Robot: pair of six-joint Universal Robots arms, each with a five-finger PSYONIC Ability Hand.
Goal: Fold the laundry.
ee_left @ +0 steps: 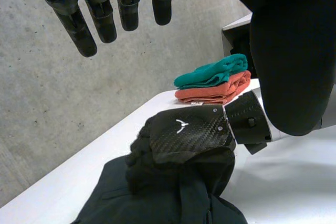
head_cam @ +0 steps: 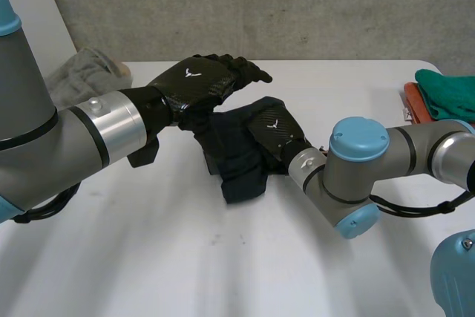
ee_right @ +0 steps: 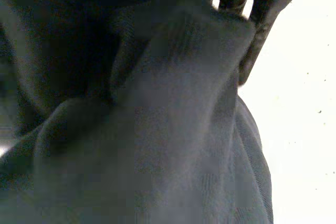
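Right hand (head_cam: 271, 130) of mine is closed on the dark garment (head_cam: 239, 172). Its fingers (ee_right: 260, 9) are curled into a thick bunch of the cloth near the middle of the heap. Left hand (head_cam: 200, 82) of mine hangs just above the same heap, with its fingers (ee_left: 86, 24) straight and nothing in them. The garment lies crumpled in the middle of the tabletop (head_cam: 185, 243), partly under my right palm, with one end sticking out toward me.

I think the step now is to open the garment out flat so it can be folded. To do that well, I should not pull with one hand only, because the cloth would just slide along in a lump. My left hand should come down and pinch an edge or a corner on the far side from my right hand, not the middle. Then both hands should lift a little and move apart slowly until the cloth is smooth. I cannot see where the edges are, since the heap hides them, so I should feel for a thin single layer.

A folded green cloth (head_cam: 445, 90) on an orange cloth (head_cam: 411, 103) sits well off at my right, and a grey cloth (head_cam: 85, 72) lies at the back left. I should not bump them.
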